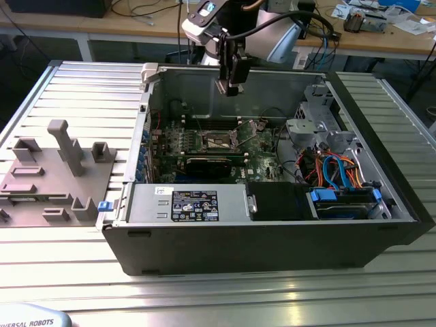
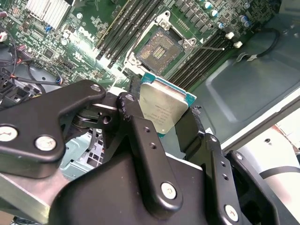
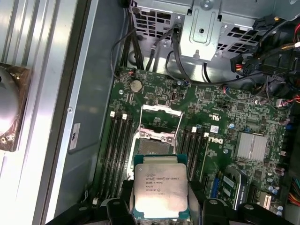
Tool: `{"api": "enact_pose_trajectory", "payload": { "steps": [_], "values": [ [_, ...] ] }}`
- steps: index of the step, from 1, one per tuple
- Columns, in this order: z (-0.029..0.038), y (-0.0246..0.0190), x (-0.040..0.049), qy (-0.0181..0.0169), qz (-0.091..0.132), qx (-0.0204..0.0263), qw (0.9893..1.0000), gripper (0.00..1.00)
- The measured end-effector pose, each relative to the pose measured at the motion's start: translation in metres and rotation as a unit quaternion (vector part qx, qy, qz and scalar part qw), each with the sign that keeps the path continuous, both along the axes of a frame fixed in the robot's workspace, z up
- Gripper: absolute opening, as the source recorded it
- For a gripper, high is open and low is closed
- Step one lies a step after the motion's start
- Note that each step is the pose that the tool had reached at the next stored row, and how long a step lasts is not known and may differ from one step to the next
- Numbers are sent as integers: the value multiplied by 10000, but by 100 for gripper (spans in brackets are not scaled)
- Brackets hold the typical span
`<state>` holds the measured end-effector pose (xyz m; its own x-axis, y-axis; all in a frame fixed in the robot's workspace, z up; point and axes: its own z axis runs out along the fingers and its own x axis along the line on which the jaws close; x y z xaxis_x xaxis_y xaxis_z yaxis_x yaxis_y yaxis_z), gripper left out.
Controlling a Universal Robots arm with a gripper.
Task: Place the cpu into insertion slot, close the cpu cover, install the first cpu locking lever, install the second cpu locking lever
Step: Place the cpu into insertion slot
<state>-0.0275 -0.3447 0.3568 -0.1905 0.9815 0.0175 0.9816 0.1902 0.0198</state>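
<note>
The cpu [image 3: 161,190] is pinched by its edges between the two black fingers of the gripper [image 2: 161,108], held in the air inside the open computer case [image 1: 272,238], well above the green motherboard [image 3: 243,117] and its uncovered insertion slot [image 2: 159,47], touching neither

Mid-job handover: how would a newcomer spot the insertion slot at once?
Inside the open black computer case lies a green motherboard. Near its middle, between two banks of long black memory slots, sits the insertion slot: the only square, dark recess with a silvery rim, unlike the narrow slots beside it.
</note>
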Motion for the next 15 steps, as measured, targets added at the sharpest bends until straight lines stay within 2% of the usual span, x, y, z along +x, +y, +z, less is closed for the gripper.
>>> {"api": "enact_pose_trajectory", "payload": {
  "steps": [15],
  "values": [
    [0,0,0,0,-138,0,9999,54]
  ]
}}
